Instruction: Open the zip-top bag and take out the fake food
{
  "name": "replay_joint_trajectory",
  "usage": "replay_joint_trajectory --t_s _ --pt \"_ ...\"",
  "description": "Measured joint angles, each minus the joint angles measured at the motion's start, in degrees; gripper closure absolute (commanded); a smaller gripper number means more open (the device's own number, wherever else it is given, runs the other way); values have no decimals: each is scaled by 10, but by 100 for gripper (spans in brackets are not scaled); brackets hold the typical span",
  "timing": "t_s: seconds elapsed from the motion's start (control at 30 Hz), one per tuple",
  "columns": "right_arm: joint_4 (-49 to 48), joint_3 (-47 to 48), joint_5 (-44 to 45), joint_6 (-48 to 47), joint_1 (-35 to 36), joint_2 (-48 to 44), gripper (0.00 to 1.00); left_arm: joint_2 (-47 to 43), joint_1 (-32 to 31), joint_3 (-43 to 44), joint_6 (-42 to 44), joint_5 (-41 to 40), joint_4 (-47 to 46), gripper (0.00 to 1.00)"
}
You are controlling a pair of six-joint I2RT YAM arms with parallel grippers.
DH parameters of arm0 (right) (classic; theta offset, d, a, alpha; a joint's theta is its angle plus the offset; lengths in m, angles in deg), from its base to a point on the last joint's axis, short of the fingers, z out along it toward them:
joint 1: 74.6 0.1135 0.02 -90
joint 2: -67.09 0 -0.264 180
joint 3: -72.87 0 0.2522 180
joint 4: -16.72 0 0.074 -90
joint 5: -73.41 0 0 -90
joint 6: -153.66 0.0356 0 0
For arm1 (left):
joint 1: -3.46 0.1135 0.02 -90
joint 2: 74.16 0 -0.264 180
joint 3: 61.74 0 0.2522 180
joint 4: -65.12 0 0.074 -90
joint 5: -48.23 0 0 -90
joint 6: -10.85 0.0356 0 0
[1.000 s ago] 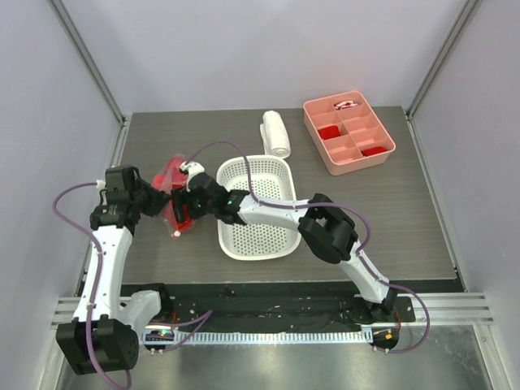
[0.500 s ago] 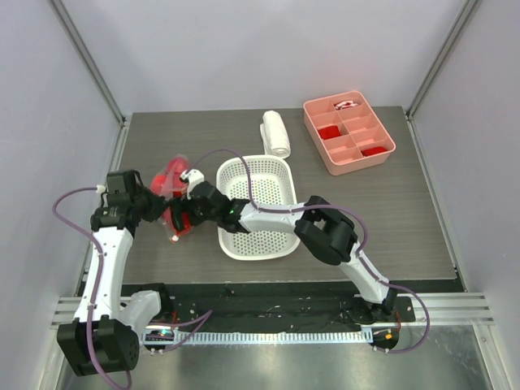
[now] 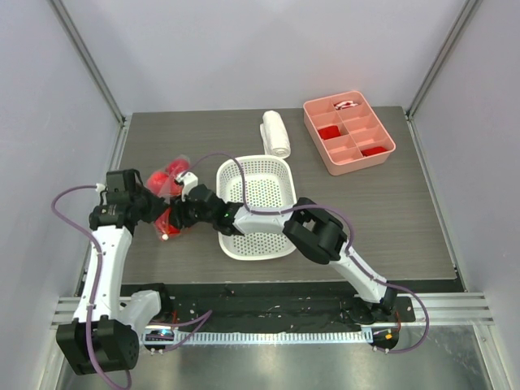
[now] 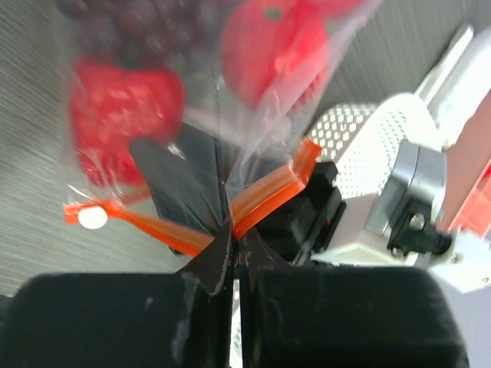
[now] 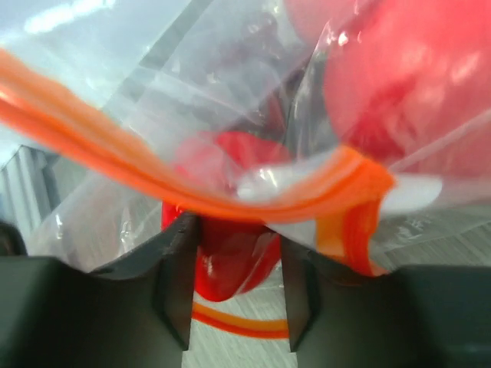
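Fake food (image 4: 265, 38) inside clear zip-top bag (image 4: 268, 188)

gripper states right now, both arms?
Left gripper: shut on the zip-top bag, pinching its orange zip strip.
Right gripper: closing on a red piece of fake food at the bag's mouth.

Table (image 3: 406, 211): dark grey wood-grain top, filling mid-frame of the overhead view where I work.
Walls (image 3: 268, 49): plain pale panels, top and both sides.
Frame posts (image 3: 90, 65): slim metal uprights, upper left and upper right.
Rail (image 3: 455, 310): aluminium, along my near edge at bottom.
Light: soft, even across the tabletop.
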Motion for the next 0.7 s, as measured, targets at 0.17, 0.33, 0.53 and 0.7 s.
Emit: replay_joint_trajectory --t_s 0.17,0.33,0.53,0.7 --pt "20 8 10 -9 10 -1 99 -3 -9 -11 -1 32 13 100" --pt "54 -15 22 -23 14 -40 99 -4 -10 -10 0 47 16 100" --pt "109 -41 3 -42 0 -100 99 -1 -11 21 -2 68 9 100" --pt "139 -16 -82 -39 -28 -114 79 3 -11 51 -2 82 1 100"
